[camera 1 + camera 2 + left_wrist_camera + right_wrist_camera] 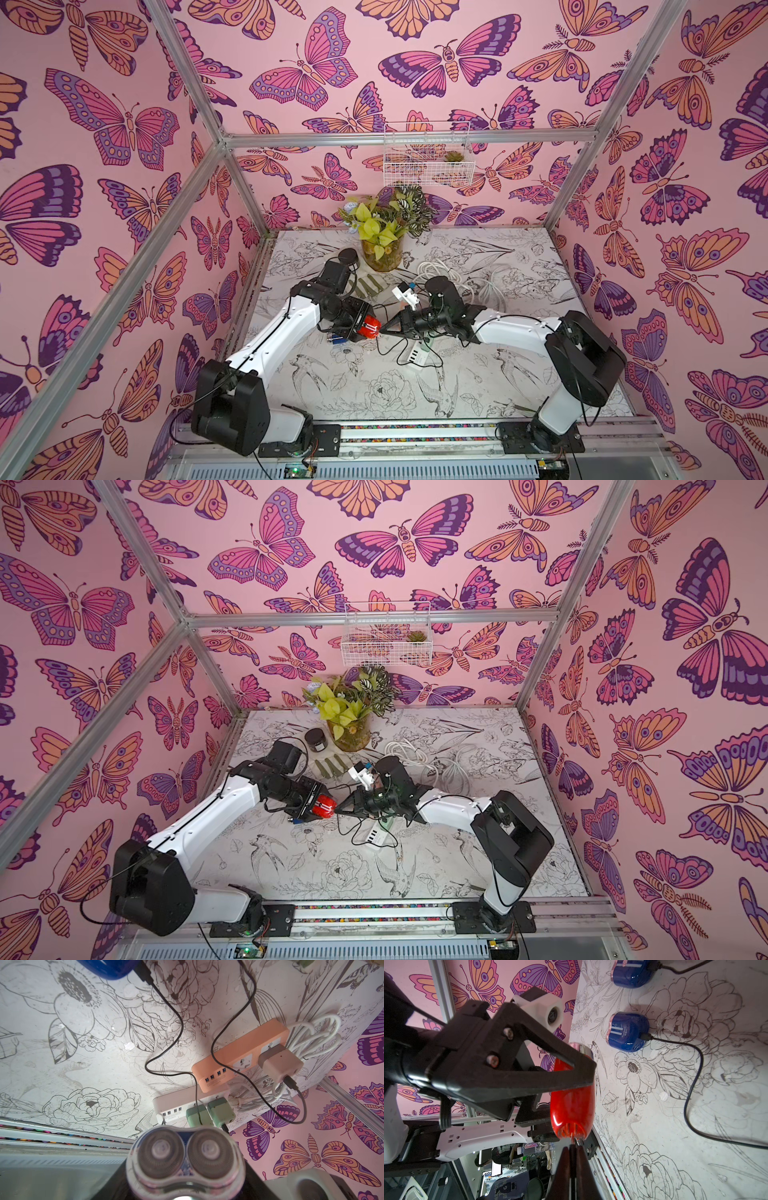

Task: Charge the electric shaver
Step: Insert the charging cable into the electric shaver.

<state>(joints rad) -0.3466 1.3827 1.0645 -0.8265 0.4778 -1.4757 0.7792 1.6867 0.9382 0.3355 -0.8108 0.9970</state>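
Gripped a red electric shaver point(572, 1109) in the left gripper point(568, 1093), fingers point(579, 1068) clamped across the middle of its glossy body. Held it clear of the table point(374, 399), above and to the left of the white power strip point(409, 359), lying roughly level.

Pinched a small charging plug point(573, 1140) in the right gripper point(572, 1150), jaws squeezed fully together on it, also above and just left of the strip. Showed the plug's metal tip right at the socket in the shaver's base. Could not tell whether seated or only touching.

Showed the twin round cutting heads point(187, 1157) at the shaver's opposite end. Showed two blue shavers point(629, 1031) resting on the table farther to the strip's left, each with a black lead plugged in.

Judged the red shaver light, rigid and slick: polished hard plastic, likely to twist or slide under a sideways push from the plug. Judged the mid-body the right place to hold, away from the delicate heads and clear of the base socket. Judged the plug stiff but tiny, easy to skew between the pads.
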